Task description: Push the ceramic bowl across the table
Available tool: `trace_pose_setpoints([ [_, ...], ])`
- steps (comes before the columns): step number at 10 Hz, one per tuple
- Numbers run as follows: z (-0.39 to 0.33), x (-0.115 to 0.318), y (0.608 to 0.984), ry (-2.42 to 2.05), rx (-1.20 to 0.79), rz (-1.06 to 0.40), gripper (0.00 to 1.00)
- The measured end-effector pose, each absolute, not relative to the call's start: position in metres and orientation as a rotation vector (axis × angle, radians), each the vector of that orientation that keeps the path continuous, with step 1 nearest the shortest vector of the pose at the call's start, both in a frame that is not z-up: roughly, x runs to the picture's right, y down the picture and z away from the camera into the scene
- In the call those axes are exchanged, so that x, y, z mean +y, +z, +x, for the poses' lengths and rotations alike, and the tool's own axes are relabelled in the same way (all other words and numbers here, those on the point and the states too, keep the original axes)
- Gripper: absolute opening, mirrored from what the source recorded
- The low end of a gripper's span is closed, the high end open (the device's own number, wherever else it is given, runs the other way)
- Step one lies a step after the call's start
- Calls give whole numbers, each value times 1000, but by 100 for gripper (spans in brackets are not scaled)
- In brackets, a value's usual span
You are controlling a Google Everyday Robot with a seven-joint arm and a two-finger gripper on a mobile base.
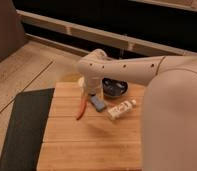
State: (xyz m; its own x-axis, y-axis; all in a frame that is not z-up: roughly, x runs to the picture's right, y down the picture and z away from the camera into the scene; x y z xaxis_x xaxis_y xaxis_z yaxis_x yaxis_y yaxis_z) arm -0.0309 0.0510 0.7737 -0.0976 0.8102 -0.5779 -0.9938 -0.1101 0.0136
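Note:
The ceramic bowl [115,88], dark and glossy, sits near the far edge of the wooden table [92,145]; my arm hides its top. My white arm reaches in from the right, with the wrist bending down just left of the bowl. The gripper [90,91] hangs below the wrist, at the bowl's left side, between it and a small cream cup [81,81]. I cannot tell whether it touches the bowl.
A blue block [97,102], a white tube [121,108] and an orange-red stick-like object [82,109] lie in front of the bowl. A dark grey mat [24,125] lies on the floor left of the table.

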Motion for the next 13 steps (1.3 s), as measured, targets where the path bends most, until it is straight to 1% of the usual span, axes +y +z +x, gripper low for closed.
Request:
trace_pose_setpoints([
  [4,-29,52,775,1626,480,-501,65],
  [7,40,61,808,1679,656,-418,65],
  [9,75,57,833,1705,728,-385,65],
  [11,88,57,852,1741,751,-414,65],
  [13,99,67,875,1791,771,-512,65],
])
